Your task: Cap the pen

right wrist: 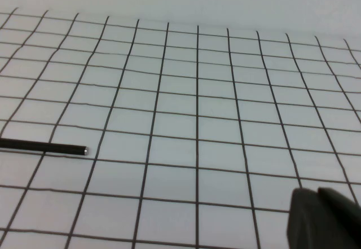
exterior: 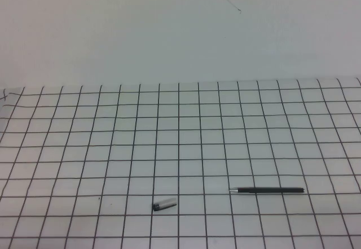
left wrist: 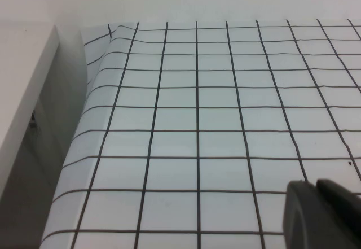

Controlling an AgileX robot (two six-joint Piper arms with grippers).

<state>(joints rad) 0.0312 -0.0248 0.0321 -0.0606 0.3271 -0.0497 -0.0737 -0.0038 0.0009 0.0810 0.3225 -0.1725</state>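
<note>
The slim black pen (exterior: 269, 190) lies flat on the gridded table near the front right, its silver tip pointing left. Its rear end also shows in the right wrist view (right wrist: 42, 146). The short grey cap (exterior: 164, 205) with a dark end lies a few squares to the pen's left, near the front edge. Neither arm shows in the high view. My left gripper (left wrist: 316, 188) is shut and empty over bare grid near the table's left edge. My right gripper (right wrist: 317, 195) is shut and empty, a few squares from the pen's rear end.
The white gridded mat (exterior: 180, 147) covers the table up to a plain white back wall. In the left wrist view the mat's left edge (left wrist: 84, 119) bends down beside a white ledge (left wrist: 22, 91).
</note>
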